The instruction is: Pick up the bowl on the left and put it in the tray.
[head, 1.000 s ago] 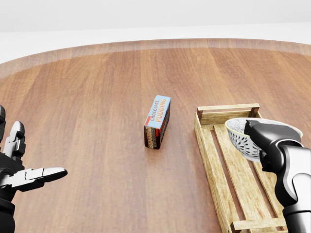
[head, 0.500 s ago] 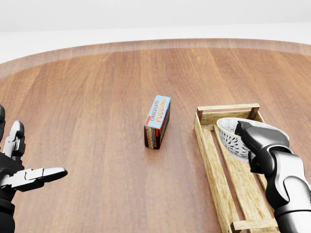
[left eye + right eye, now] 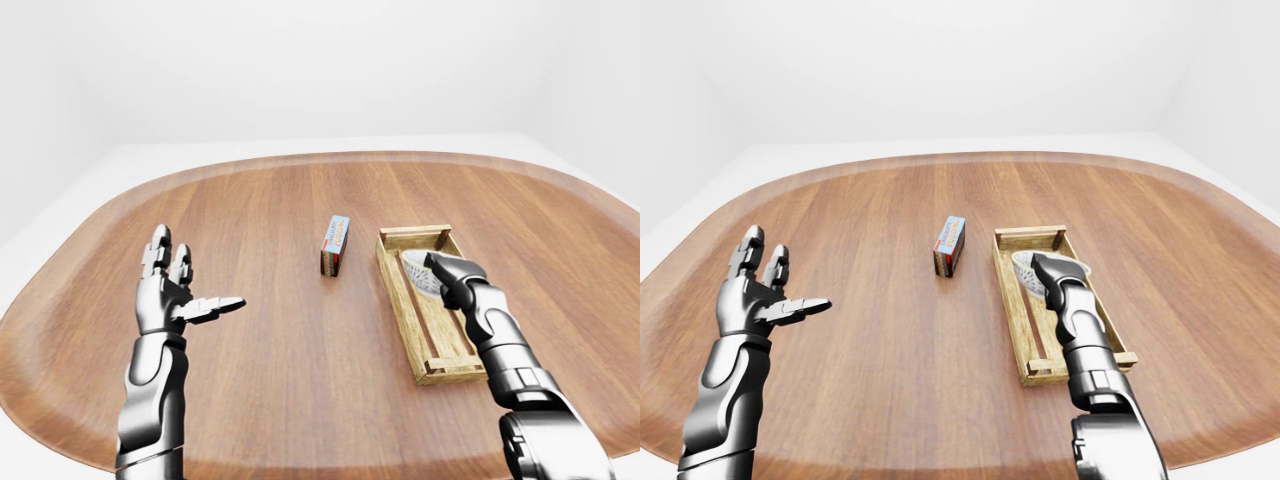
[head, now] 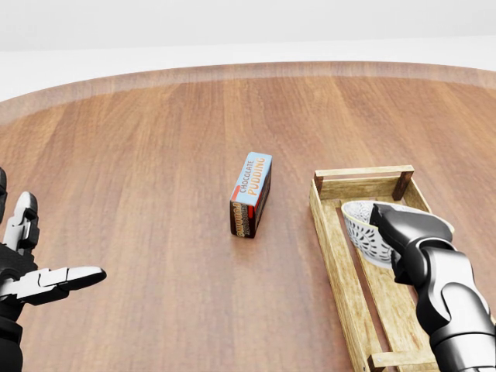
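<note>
Brown wooden table [image 4: 139, 155] is filling every view, with white walls behind. Right hand [image 4: 415, 248] is holding the bowl [image 4: 363, 231] over the upper half of the tray [image 4: 328, 232], inside the outline of the rails. Bowl is tilting, with its mouth facing up and toward the head view's right and its patterned underside showing on the left. Cannot tell if its base is touching the slats; it is looking just above them. Fingers [image 4: 385, 217] are closing on the bowl's right rim, one dark fingertip sitting on top of the edge. The rest of the hand is covering the bowl's right side, so the fingers underneath are hidden. Left hand [image 3: 172, 300] is hovering well apart at the left, fingers spread wide, gripping nothing. Pudding box [image 4: 251, 194] is standing between the hands, near the tray's left rail but not touching it.

Step in hand, judging from this: placing.
- **Doing it well:** lowering straight down and levelling the bowl on the way, so the base is meeting the slats flat.
- **Clearance:** staying clear of the left rail and the top crossbar.
- **Release:** opening the fingers slowly, then lifting up and out without dragging the rim.
- **Risk:** letting go while it is tilting this much could be tipping it against a rail or rolling it over.
</note>
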Tool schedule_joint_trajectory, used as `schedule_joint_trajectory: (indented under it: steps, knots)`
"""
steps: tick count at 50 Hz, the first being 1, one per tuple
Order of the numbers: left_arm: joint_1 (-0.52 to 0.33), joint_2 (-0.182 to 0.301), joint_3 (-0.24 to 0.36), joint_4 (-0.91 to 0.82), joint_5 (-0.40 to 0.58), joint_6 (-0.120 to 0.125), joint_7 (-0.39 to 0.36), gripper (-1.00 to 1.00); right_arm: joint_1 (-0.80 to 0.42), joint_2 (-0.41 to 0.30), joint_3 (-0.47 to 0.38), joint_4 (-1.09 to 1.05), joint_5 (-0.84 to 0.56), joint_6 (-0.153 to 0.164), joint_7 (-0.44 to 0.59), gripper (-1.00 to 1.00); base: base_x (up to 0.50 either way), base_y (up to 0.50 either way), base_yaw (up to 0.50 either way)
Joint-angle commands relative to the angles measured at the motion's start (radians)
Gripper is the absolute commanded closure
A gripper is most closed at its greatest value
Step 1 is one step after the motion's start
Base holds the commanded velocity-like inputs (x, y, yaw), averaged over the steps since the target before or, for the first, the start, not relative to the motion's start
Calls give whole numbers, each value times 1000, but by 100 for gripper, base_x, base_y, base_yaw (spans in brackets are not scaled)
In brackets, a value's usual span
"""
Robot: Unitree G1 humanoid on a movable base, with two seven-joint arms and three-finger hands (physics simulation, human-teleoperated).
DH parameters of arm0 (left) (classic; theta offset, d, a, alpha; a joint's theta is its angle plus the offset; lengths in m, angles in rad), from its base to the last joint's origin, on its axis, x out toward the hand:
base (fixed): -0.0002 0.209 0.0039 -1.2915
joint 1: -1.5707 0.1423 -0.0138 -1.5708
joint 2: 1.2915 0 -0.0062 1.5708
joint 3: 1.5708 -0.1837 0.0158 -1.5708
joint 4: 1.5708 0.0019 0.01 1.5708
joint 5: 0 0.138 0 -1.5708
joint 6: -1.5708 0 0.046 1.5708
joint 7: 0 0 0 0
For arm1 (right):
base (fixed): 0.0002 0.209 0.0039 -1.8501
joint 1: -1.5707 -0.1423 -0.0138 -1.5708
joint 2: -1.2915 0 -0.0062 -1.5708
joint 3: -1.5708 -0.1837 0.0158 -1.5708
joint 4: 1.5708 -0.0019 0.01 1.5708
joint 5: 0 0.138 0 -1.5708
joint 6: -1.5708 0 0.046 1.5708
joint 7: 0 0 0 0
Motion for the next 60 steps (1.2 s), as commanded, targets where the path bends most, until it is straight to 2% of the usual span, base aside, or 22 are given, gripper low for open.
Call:
schedule_joint_trajectory:
  steps: [1,15,16,17,18,27,39,45,49,50,51,53,58,60]
  knots:
    - [-1,2,2,1,-3,0,-1,-100,-10,0,0,19,13,0,-17,100,0,0,0]
    - [2,1,0,-2,-3,0,-1,-100,-22,8,8,60,43,0,-35,100,0,0,0]
    - [2,1,1,-5,-5,0,-1,-100,-22,9,10,56,42,0,-34,74,0,0,0]
    - [2,1,2,-6,-6,0,-2,-100,-22,10,11,55,41,0,-33,11,0,0,0]
    - [2,0,1,-4,-5,0,-2,-100,-23,12,6,57,51,0,-29,-100,0,0,0]
    - [4,0,4,-13,-8,0,-2,-100,-2,12,4,66,94,0,-46,-100,0,0,0]
    - [8,-4,-1,-19,-4,0,-3,-100,39,16,3,-15,97,0,0,-100,0,0,0]
    - [8,-5,-1,-16,-1,0,-3,-100,56,21,2,-117,61,0,72,-100,0,0,0]
    - [6,-5,-1,-15,-1,0,-3,-100,79,25,-10,-282,16,0,187,-100,0,0,0]
    - [3,-4,-1,-10,-1,0,-3,-100,90,23,-3,-372,-20,0,263,-100,0,0,0]
    - [3,-4,-1,-10,-1,0,-2,-100,92,27,-9,-379,-32,0,272,-100,0,0,0]
    - [5,-5,-3,-14,-1,0,-2,-100,97,28,-6,-496,-106,0,369,-100,0,0,0]
    - [5,-5,-3,-17,-1,0,-1,-100,91,64,-30,-669,-261,0,369,-100,0,0,0]
    - [7,-5,-3,-26,-3,0,0,-100,89,79,-42,-684,-280,0,369,-100,0,0,0]
